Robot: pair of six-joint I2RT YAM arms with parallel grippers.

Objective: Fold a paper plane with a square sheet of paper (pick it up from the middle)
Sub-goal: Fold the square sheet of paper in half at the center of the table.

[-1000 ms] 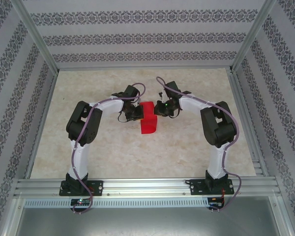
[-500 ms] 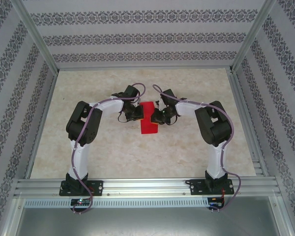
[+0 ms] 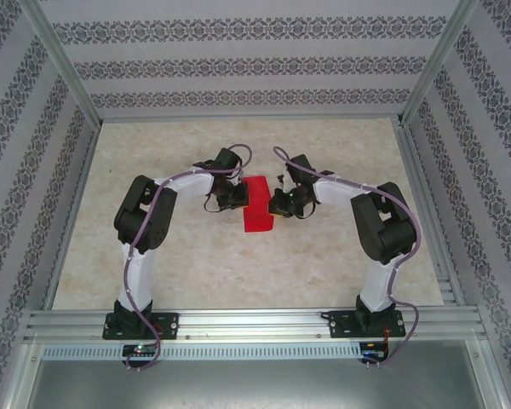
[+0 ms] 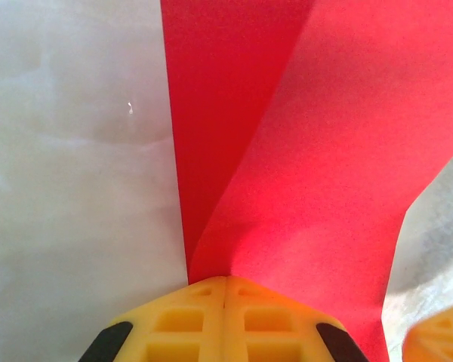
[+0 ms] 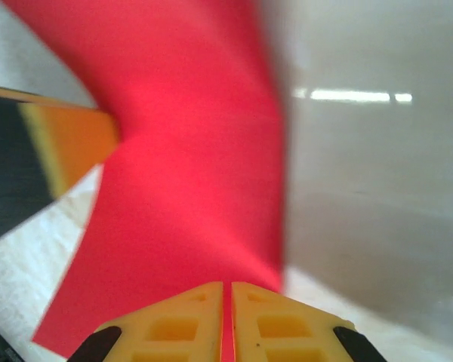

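Here the sheet of paper (image 3: 257, 213) sits at the middle of the tabletop (image 3: 196, 264), folded into a shape taller than it is wide. In the top view its long axis runs from the upper part of the frame towards the lower part, with the broader end lowest. It lies directly between the two arms. The left end effector (image 3: 236, 198) touches its left edge and the right end effector (image 3: 278, 203) touches its right edge, both near the upper half of the paper.

In the left wrist view the yellow fingers (image 4: 189, 324) are pressed together at the bottom centre, clenched on the red paper. From there the paper fans upward to the top and right of the frame, with a crease running up from the grip. A yellow fingertip of the other arm shows in the lower right corner.

In the right wrist view the yellow fingers (image 5: 287, 332) at the bottom centre are slightly apart, a thin red line showing between them. The blurred sheet spreads to the upper left.
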